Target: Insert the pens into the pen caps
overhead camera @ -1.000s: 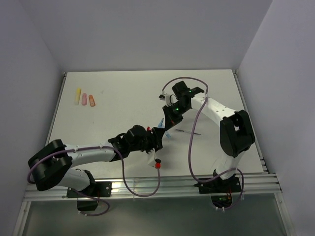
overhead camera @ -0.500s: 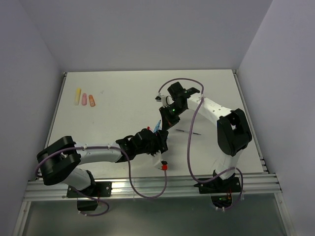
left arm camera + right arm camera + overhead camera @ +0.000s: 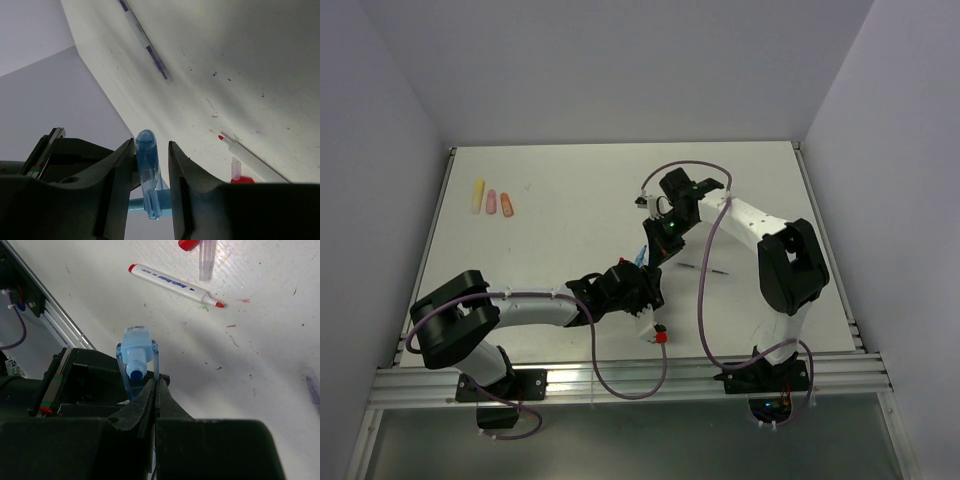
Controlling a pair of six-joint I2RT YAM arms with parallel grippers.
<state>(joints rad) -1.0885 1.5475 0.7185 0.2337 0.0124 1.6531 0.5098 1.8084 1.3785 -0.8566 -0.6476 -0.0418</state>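
A translucent blue pen cap [image 3: 642, 257] hangs between my two grippers above the table's middle. My right gripper [image 3: 155, 382] is shut, pinching the wall of the cap [image 3: 121, 372]. A light-blue pen [image 3: 137, 340] has its blue nib inside the cap's mouth. My left gripper [image 3: 151, 145] stands open round the cap [image 3: 148, 170], with a narrow gap on the right side. A white pen with a red tip [image 3: 172, 285] and a red cap [image 3: 189, 244] lie on the table. The red cap [image 3: 662, 338] lies close to my left arm.
Yellow [image 3: 477, 195], pink [image 3: 491, 202] and orange [image 3: 506, 205] pens lie side by side at the far left. A thin grey pen [image 3: 705, 268] lies right of the grippers, under the right arm's purple cable [image 3: 705, 300]. A metal rail [image 3: 620, 385] runs along the near edge.
My left arm has swung right, its elbow moving inward. The right gripper has shifted a little left with the blue cap. The red cap still shows in the same place.
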